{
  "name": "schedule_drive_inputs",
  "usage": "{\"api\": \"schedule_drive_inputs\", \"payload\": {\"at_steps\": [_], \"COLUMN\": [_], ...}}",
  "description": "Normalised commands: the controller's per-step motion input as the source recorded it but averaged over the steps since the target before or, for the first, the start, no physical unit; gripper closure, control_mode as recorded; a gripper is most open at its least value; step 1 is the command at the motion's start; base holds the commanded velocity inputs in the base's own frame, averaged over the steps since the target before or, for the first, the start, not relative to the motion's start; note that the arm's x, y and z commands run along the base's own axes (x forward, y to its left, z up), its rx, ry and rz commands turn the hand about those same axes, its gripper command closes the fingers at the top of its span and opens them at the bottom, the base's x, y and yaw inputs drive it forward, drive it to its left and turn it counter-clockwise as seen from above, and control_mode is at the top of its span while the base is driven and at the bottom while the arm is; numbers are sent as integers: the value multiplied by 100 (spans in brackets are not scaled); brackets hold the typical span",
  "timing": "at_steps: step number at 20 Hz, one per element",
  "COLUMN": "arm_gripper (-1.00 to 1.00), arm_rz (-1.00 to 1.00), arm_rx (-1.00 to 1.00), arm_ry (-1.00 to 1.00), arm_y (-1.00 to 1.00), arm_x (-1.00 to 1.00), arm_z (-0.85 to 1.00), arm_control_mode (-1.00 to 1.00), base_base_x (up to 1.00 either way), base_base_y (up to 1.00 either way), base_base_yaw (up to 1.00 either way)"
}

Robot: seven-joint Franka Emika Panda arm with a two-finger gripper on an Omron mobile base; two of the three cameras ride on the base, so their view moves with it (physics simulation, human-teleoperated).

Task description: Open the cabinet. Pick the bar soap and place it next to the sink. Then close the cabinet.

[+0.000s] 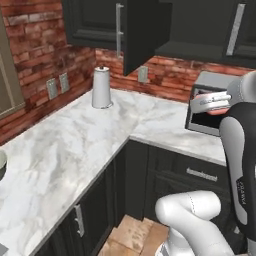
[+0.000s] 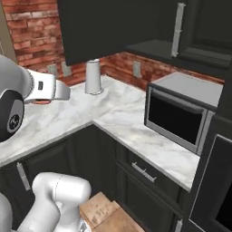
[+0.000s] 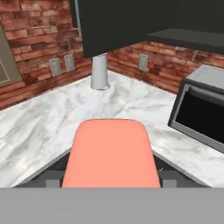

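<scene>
so the cabinet (image 1: 135, 35) door's hanging open and the gripper (image 3: 111, 180) has the bar soap (image 3: 111, 153) clamped above the counter (image 1: 75, 145), leaving the sink drop-off and closing up

Glossy white rounded arm (image 1: 192, 212) shells with dark grey joint bands — small lettering on one dark link, round logo on another.
</scene>
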Motion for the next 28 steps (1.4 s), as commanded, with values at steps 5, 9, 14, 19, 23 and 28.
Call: {"api": "schedule_drive_inputs", "payload": {"at_steps": [5,9,14,19,23,28], "arm_gripper": [100,100,100,100,100,100], "arm_rz": [0,0,0,0,0,0], "arm_rx": [0,0,0,0,0,0], "arm_ry": [0,0,0,0,0,0], "arm_y": [0,0,0,0,0,0], "arm_x": [0,0,0,0,0,0], "arm_z": [0,0,0,0,0,0], "arm_control_mode": [100,100,100,100,100,100], "base_base_x": [-33,-38,-25,-24,-19,-5], "base_base_y": [0,0,0,0,0,2], "base_base_yaw": [43,42,41,41,41,41]}}
